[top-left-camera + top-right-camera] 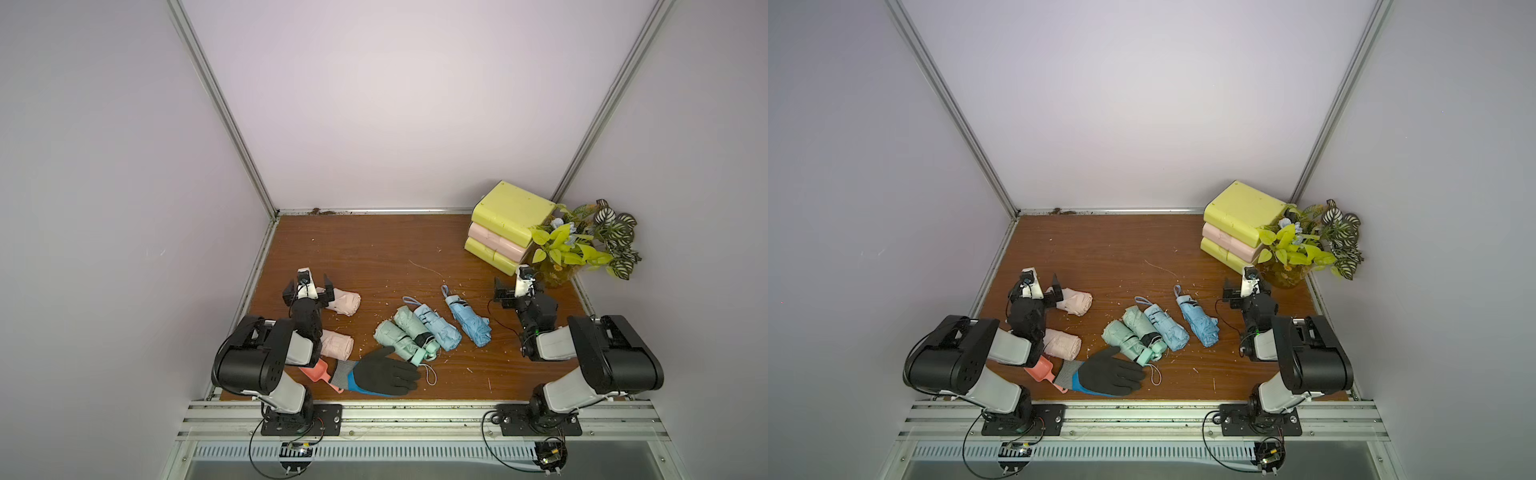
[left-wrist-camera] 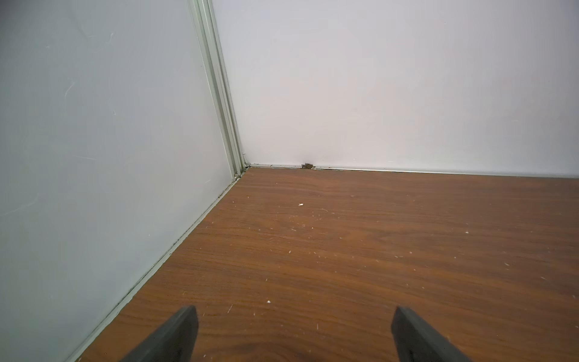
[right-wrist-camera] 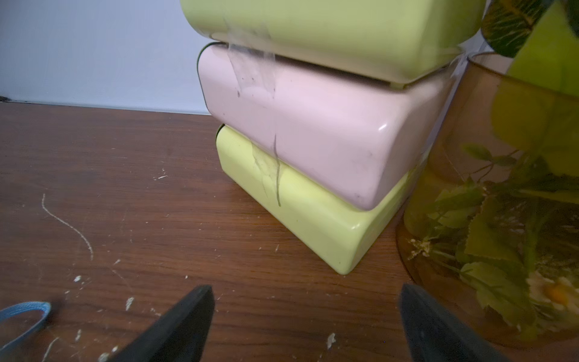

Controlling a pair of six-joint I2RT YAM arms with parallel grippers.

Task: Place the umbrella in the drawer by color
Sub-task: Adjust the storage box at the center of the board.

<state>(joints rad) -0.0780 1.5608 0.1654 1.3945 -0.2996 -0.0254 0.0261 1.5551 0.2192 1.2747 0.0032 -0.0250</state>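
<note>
Several folded umbrellas lie on the wooden table in both top views: two pink [image 1: 345, 301] [image 1: 337, 345] at the left, two mint green [image 1: 409, 322] [image 1: 395, 338] and two blue [image 1: 438, 328] [image 1: 467, 320] in the middle. The drawer stack [image 1: 505, 226] stands at the back right, all shut: a pink drawer [image 3: 313, 125] between two yellow-green ones [image 3: 329, 25] [image 3: 313, 213]. My left gripper [image 1: 309, 282] [image 2: 294, 316] is open and empty beside the far pink umbrella. My right gripper [image 1: 518, 286] [image 3: 307, 294] is open and empty, facing the drawers' near corner.
A leafy plant in an amber glass vase [image 1: 582, 245] [image 3: 501, 188] stands right of the drawers, close to my right gripper. A black and blue glove [image 1: 386, 372] and a coral scoop [image 1: 318, 372] lie near the front edge. White walls enclose three sides.
</note>
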